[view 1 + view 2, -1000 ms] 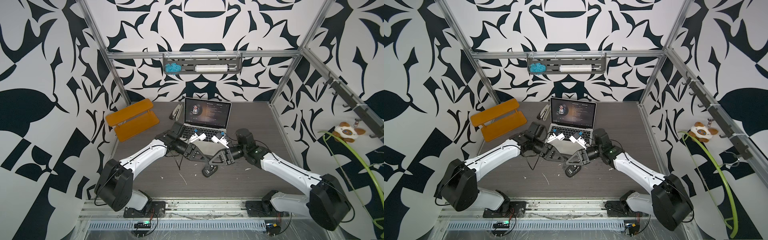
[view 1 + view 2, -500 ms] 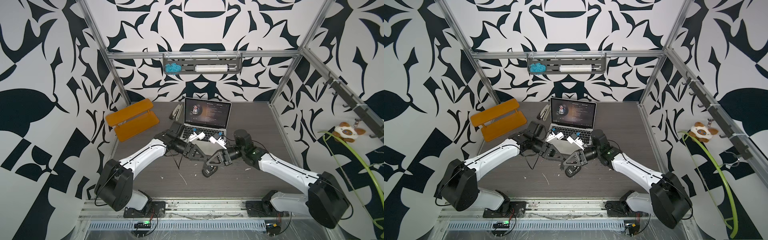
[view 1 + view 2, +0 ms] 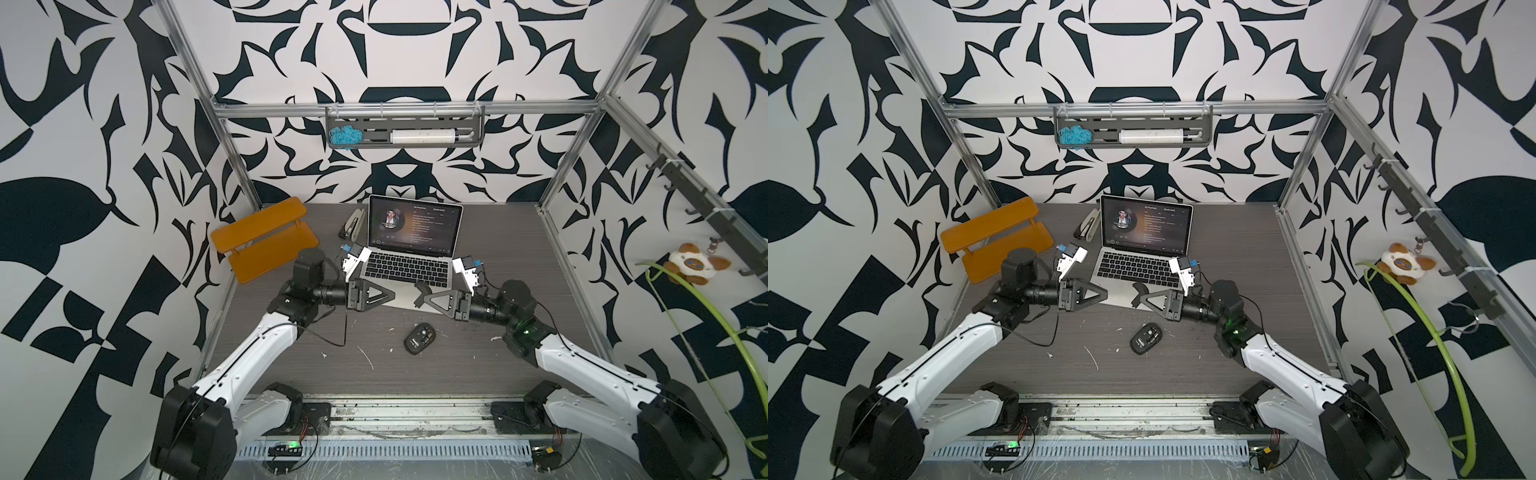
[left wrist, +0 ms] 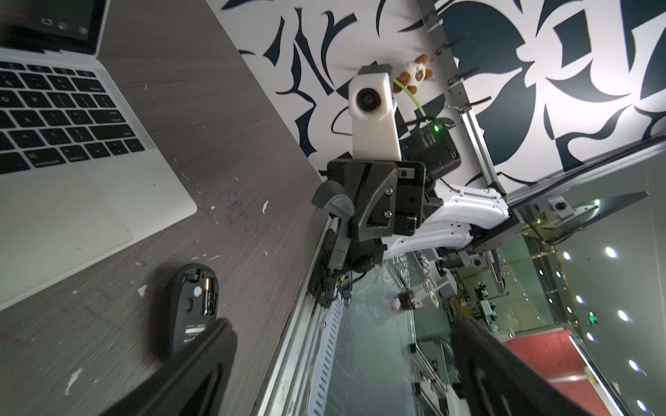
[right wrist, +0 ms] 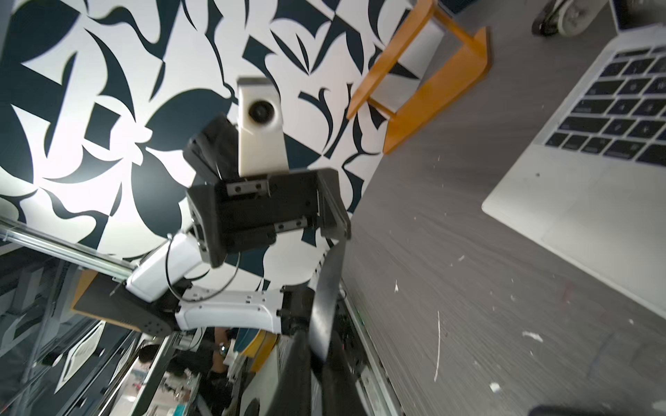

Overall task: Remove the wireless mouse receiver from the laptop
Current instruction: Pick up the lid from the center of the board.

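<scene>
My left pincer [image 4: 342,326] gapes wide; my right pincer [image 4: 333,203] is pressed together near the laptop [image 3: 399,272]; the wireless mouse receiver, unseen, is perhaps pinched there; a slack grip would drop it.

White walls patterned with bold navy leaf shapes [image 3: 124,124] closed in three sides, braced by bare aluminium frame posts [image 3: 189,54]. The dark grey wood-grain tabletop [image 3: 498,241] was scuffed, flecked white — a grey slotted metal rack [image 3: 376,134] hung on the back rail, an orange plastic two-tier shelf [image 3: 266,237] stood far left.
</scene>
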`<state>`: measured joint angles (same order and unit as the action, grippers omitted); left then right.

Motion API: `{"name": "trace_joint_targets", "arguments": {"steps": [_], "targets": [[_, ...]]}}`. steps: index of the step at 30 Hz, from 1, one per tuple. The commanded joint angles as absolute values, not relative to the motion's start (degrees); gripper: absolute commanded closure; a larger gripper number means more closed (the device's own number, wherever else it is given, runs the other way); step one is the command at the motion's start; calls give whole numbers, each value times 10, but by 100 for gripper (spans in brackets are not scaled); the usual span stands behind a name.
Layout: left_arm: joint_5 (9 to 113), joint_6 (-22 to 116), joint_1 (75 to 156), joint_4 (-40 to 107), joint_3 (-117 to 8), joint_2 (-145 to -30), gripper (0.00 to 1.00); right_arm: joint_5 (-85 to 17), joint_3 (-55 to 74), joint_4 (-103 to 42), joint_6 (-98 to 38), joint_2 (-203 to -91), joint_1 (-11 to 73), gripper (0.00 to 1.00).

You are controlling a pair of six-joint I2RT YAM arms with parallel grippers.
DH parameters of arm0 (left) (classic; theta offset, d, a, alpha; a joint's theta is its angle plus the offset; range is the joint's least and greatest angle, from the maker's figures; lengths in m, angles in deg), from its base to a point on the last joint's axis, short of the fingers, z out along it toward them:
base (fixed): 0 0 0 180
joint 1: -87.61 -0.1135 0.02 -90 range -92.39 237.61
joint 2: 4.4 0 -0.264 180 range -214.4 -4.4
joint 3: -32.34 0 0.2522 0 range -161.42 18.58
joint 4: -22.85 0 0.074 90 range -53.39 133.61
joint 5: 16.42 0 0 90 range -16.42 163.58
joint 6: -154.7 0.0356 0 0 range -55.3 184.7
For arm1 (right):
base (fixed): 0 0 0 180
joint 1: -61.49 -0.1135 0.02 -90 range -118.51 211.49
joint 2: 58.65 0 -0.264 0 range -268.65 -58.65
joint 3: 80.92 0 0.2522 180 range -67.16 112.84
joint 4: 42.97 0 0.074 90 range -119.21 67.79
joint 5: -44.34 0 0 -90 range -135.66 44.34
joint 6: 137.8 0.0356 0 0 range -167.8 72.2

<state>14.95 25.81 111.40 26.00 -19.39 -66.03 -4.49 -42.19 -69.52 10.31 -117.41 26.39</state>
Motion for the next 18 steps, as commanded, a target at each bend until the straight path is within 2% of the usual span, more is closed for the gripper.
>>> {"name": "trace_joint_targets", "arguments": {"steps": [1,6,9,13,18], "targets": [[252,172,1145,81,-156,-649,1,-150,-418,-815,137,-1170,221,100],[277,133,1195,-16,-149,-678,8,-174,-415,-883,153,-1205,182,100],[270,102,1200,-82,-142,-697,20,-179,-410,-905,159,-1225,169,100],[256,95,1204,-96,-144,-706,34,-186,-410,-912,161,-1229,166,100],[250,95,1203,-99,-134,-696,40,-199,-415,-915,162,-1218,165,100]]}}
